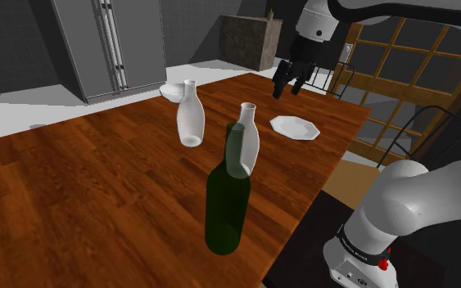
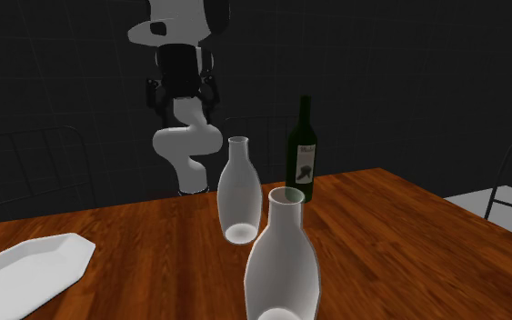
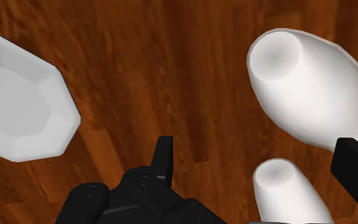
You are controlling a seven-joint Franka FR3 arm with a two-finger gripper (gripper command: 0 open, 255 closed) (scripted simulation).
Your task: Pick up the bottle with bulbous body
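Wooden surface [image 1: 73,188]: reddish-brown grain, bearing five pieces, listed here by the shoulder view from left to right. Grey refrigerator [image 1: 110,45]: stands on the floor beyond the surface's far edge. White bowl [image 1: 169,92]: near that far edge, just behind the bulbous bottle. Bulbous bottle [image 1: 190,119]: plain white, with a narrow neck over a swollen body. It stands upright in the far half of the surface, well apart from the jaws and with nothing touching it. In the second exterior view it is the nearest piece, low and just right of centre. Green bottle [image 1: 227,204]: dark glass, tall and straight-sided, upright, the piece closest to the arm's stand. A pale label shows on it in the second exterior view. Slim white bottle [image 1: 250,135]: upright, between the bulbous bottle and the plate, its lower part seen through the green bottle's neck. Speckled cabinet [image 1: 249,41]: against the back wall. White plate [image 1: 294,127]: angular rim, lying flat near the surface's far right corner. Jaws: black, released and spread apart with nothing between them. They hang in the air over the corner beyond the plate, clear of every piece. The wrist view looks down past them to the plate on one side and the bases of both white bottles on the other. Wooden-framed window [image 1: 400,57]: behind the arm. Stand [image 1: 359,262]: lower right, beside the surface's near edge.
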